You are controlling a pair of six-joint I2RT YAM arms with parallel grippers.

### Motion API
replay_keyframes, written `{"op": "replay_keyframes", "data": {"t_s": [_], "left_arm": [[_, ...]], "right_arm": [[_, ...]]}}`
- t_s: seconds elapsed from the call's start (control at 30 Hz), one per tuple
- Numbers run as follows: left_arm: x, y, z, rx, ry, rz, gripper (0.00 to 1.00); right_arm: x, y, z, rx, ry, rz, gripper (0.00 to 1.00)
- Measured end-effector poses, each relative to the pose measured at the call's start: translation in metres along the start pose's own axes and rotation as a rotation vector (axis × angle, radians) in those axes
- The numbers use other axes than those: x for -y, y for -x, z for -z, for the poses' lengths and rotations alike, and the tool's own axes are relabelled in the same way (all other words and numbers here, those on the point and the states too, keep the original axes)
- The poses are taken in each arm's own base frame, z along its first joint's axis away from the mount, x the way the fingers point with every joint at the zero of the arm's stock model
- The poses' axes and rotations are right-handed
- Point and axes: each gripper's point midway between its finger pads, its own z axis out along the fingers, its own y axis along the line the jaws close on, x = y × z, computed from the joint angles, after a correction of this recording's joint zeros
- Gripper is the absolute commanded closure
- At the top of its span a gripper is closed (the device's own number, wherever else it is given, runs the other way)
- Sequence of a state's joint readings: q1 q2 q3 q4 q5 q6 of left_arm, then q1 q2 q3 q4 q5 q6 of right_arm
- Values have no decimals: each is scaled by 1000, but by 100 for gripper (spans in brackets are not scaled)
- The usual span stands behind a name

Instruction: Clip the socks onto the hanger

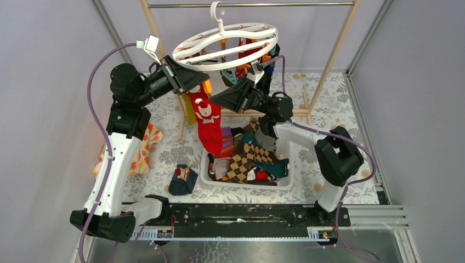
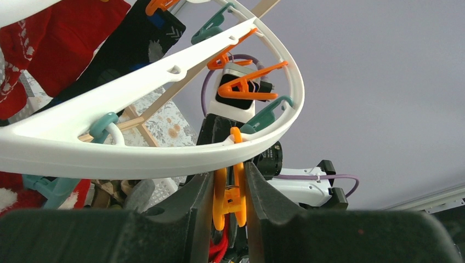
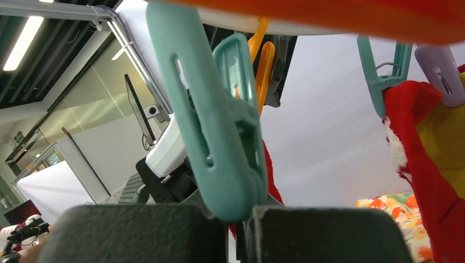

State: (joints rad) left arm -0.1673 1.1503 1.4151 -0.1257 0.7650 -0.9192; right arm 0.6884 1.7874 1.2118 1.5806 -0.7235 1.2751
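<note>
The white ring hanger (image 1: 225,44) hangs by its hook from the rod. My left gripper (image 1: 202,85) reaches under its near rim (image 2: 137,153) and is shut on a dangling orange clip (image 2: 227,200), squeezing it between both fingers. A long red sock (image 1: 209,129) with a white figure hangs just below. My right gripper (image 1: 216,100) is shut at that sock's top edge, and red fabric (image 3: 271,175) shows at the jaw seam. A teal clip (image 3: 219,126) hangs right in front of the right gripper (image 3: 247,211). More socks (image 1: 247,159) lie in the basket.
A white basket (image 1: 208,175) stands mid-table, with a dark sock (image 1: 182,181) beside it. An orange-flowered cloth (image 1: 143,150) lies left. The wooden rack (image 1: 334,49) frames the hanger. Red and yellow socks (image 3: 427,181) hang from other clips.
</note>
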Motion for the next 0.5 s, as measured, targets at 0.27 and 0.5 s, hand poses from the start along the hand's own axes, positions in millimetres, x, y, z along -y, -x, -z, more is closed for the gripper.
{"op": "replay_keyframes", "data": {"t_s": [0.27, 0.5], "left_arm": [[3, 1, 1, -4, -20, -8, 100], [2, -2, 1, -16, -23, -4, 100]], "right_arm": [[-5, 6, -4, 11, 14, -2, 100], [-5, 8, -4, 19, 12, -14, 100]]}}
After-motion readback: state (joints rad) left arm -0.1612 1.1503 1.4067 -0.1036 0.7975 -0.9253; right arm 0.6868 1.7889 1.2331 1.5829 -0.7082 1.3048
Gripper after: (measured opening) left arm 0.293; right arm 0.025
